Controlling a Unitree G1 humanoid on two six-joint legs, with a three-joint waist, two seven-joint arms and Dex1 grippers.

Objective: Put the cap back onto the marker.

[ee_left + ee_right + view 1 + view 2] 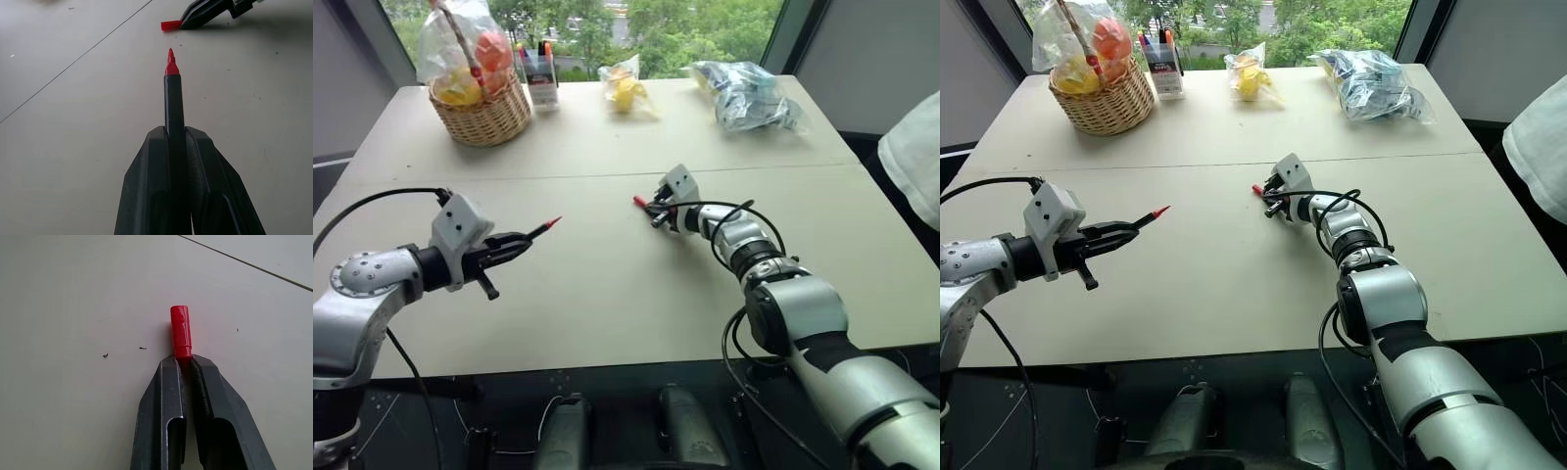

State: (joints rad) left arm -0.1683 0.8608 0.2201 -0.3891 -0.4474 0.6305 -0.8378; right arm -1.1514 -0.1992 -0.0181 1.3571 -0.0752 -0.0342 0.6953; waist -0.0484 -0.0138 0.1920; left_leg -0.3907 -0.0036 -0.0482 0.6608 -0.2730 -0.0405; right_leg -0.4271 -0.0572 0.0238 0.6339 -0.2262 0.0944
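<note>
Marker (173,105) sits pinched in the left gripper (177,134), its rear hidden between the fingers; right gripper (184,361) clamps the cap (181,331), end covered. Pen-holder label (542,91) unreadable.

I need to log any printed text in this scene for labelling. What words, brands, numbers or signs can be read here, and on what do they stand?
None can be read.
The pen holder box beside the basket carries a label, too small and blurred to read.
The marker and the cap show no print.
</note>
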